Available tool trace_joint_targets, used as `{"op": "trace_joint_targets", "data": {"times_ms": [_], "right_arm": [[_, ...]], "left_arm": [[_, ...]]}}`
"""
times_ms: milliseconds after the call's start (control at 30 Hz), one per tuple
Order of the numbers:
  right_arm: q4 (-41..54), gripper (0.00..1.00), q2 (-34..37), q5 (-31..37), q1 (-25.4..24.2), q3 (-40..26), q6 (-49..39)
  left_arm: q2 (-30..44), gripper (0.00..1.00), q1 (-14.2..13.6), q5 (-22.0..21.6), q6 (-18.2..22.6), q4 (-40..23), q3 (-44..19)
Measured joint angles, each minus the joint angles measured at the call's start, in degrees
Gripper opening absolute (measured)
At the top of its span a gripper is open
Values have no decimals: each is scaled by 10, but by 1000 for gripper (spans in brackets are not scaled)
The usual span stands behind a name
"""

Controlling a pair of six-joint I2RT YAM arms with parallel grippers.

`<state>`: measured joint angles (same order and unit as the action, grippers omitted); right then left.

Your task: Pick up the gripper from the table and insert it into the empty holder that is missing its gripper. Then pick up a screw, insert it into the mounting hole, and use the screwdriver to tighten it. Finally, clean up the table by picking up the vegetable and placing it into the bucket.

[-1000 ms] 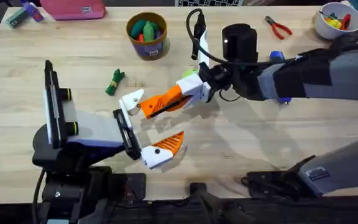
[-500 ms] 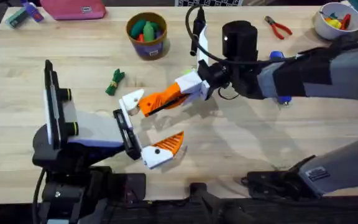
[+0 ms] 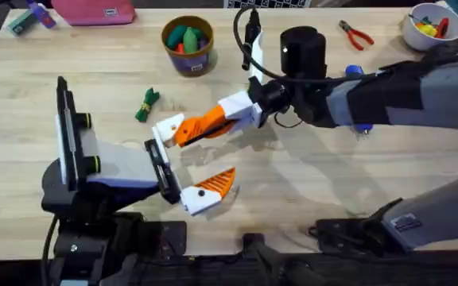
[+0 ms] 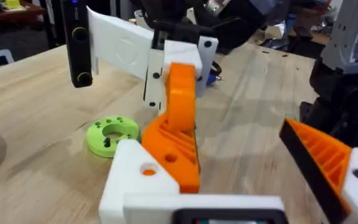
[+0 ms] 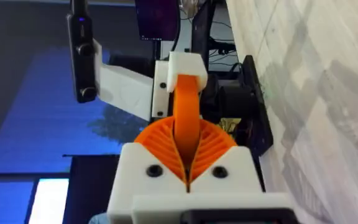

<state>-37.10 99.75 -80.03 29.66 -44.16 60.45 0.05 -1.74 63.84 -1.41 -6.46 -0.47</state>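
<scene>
- The right gripper [image 3: 205, 125] was pinched shut on the gripper [image 3: 188, 130], pressing it against the holder [image 3: 168, 128].
- The left gripper [image 3: 188, 163] stood spread, one finger bare.
- Insertion looked underway; seating it squarely seemed next.

The right arm [image 3: 388, 95] consists of grey link housings with black joint sections and a black cylindrical motor body [image 3: 302, 49] near the wrist. A black cable [image 3: 249, 36] loops above the wrist. The right gripper [image 3: 183, 133] has a white base block and orange ribbed fingers [image 5: 185, 140] (two dark screws are set in the white face).

The left arm [image 3: 94, 171] has a black base, a grey-white link and a flat black plate with yellow-ringed knobs [image 3: 86, 121]. The left gripper [image 3: 177, 163] carries white finger bases; one bears an orange ribbed finger [image 3: 217, 184] with a dark screw.
</scene>
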Motion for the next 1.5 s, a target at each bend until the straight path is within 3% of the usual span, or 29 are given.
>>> {"op": "trace_joint_targets", "data": {"times_ms": [700,933,1500], "right_arm": [[-10,9,0,65,32,-7,18],[-86,8,0,80,34,12,63],[-96,8,0,88,35,20,112]], "left_arm": [[0,985,1,-2,-6,0,0],[0,986,1,-6,1,1,0],[0,985,1,-6,-6,0,0]]}}
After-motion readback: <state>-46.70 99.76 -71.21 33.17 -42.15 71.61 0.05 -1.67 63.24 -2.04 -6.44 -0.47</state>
